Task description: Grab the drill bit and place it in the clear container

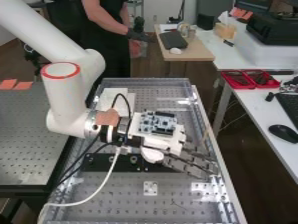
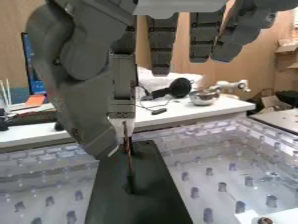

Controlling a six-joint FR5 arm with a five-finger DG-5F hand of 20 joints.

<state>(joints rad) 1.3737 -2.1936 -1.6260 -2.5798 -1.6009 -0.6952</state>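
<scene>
The fingers (image 2: 122, 95) are drawn narrow, pinching the slim drill bit (image 2: 130, 156) roughly upright at their tips over the dark block (image 2: 149, 175) beneath them, likely so that it can lift straight clear without snagging.
</scene>
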